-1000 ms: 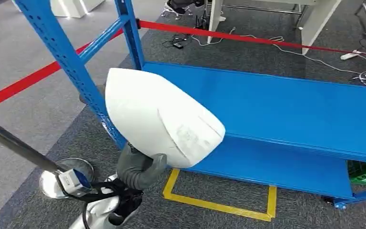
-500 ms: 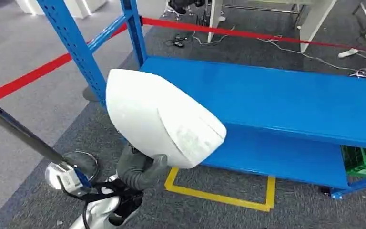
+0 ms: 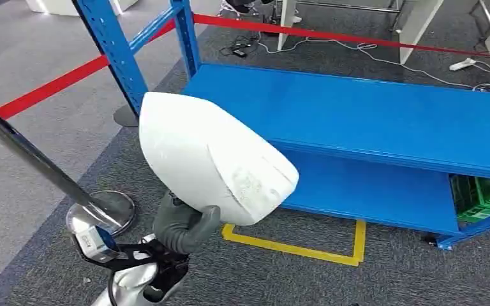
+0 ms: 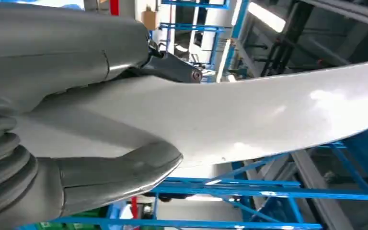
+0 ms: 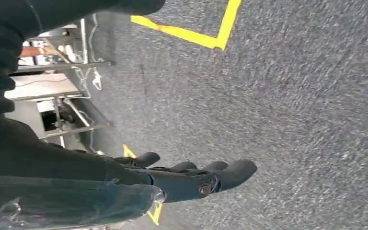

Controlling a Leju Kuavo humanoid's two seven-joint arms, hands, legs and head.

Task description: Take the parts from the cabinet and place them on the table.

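Left hand (image 3: 185, 226) is wrapped tight around the bottom edge of a big white curved part (image 3: 214, 159), thumb on one face and darker fingers on the other, holding it up in front of the robot, off the blue shelf (image 3: 383, 118). Right hand (image 5: 191, 179) hangs over the grey carpet (image 5: 292, 120) with fingers loosely extended, nothing in it. Around it: yellow floor tape (image 3: 322, 252), a red barrier belt (image 3: 57, 86) on a chrome stanchion (image 3: 99, 213), and green crates (image 3: 485, 201) on the floor beyond the right end of the lower shelf.
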